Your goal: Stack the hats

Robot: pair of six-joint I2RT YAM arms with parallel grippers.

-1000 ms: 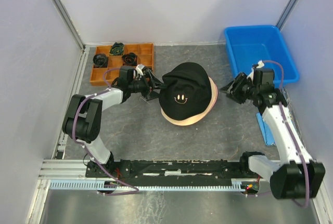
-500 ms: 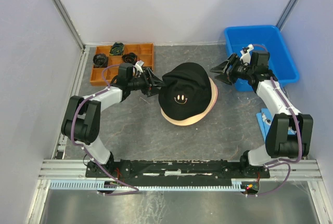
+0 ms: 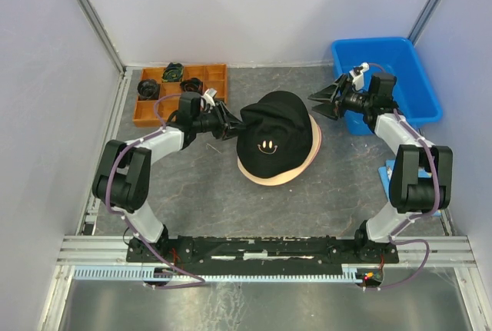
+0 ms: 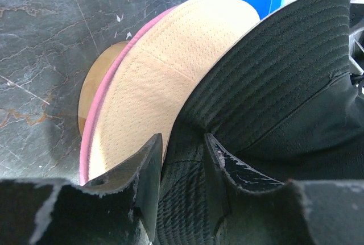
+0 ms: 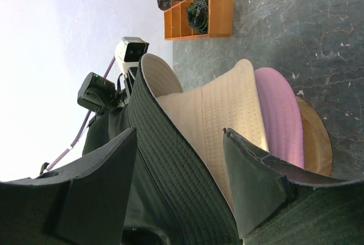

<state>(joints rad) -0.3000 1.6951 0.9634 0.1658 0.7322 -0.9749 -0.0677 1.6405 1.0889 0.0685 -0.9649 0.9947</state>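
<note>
The black hat (image 3: 270,127) crowned the stack over beige hat (image 4: 159,69), pink hat (image 5: 278,114) and stand (image 4: 91,97), mid-table (image 3: 192,185). The left gripper (image 4: 181,142) was closing on its brim, apparently to seat it squarely. The right gripper (image 5: 181,133) held its jaws apart at the opposite brim.

White-shelled left arm (image 3: 157,143) and right arm (image 3: 396,127) with black joints, purple cables (image 3: 114,163) looped alongside; matte black fingers (image 4: 145,171), edges seemingly chipped or rough.

Left hand (image 3: 233,125) is closing around the black hat's (image 3: 274,125) left edge.
</note>
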